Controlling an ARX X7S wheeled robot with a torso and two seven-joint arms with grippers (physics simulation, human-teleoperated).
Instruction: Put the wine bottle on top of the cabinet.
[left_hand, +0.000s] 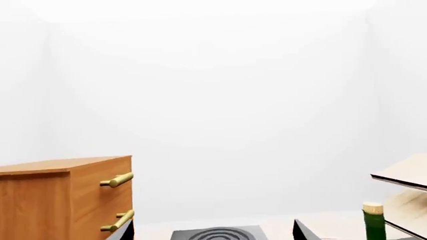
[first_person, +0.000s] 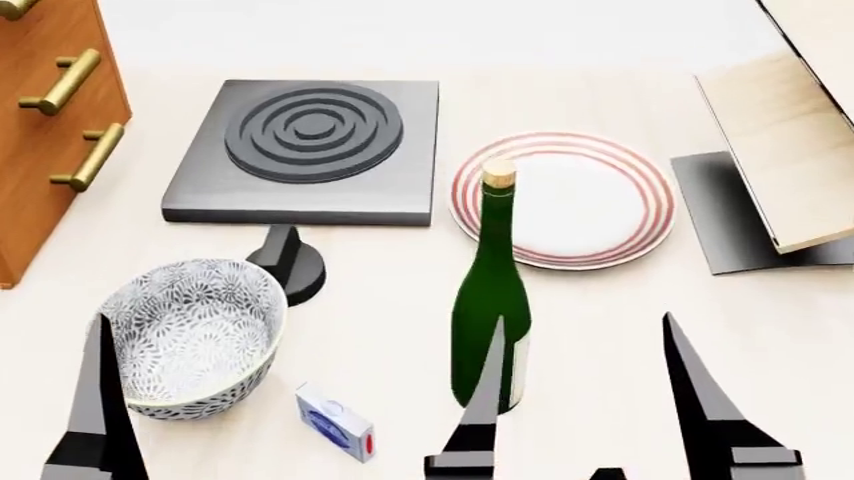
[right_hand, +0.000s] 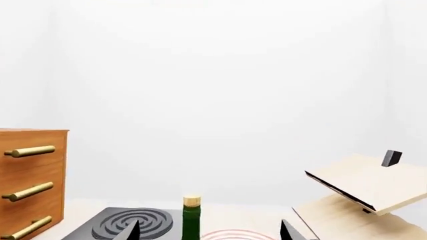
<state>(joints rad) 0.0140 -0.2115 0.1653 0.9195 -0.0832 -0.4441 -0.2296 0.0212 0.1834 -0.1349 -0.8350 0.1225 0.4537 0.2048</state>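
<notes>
The wine bottle (first_person: 491, 300), dark green with a tan cork, stands upright on the pale table in front of the striped plate. Its neck also shows in the right wrist view (right_hand: 191, 220) and the left wrist view (left_hand: 373, 225). My right gripper (first_person: 583, 318) is open just short of the bottle, which lines up near its left finger (first_person: 483, 400) without touching. My left gripper (left_hand: 212, 232) is open and holds nothing; it hangs near the bowl, and only one finger (first_person: 94, 400) shows in the head view. The reddish-brown cabinet (first_person: 40, 120) with brass handles stands at the far left.
A grey stove plate (first_person: 314, 150) lies at the back centre, with a black knob (first_person: 291, 265) before it. A red-ringed plate (first_person: 574, 200) sits behind the bottle. A patterned bowl (first_person: 187, 335) and a small box (first_person: 334, 422) are front left. A slanted pale wood rack (first_person: 787, 130) stands at the right.
</notes>
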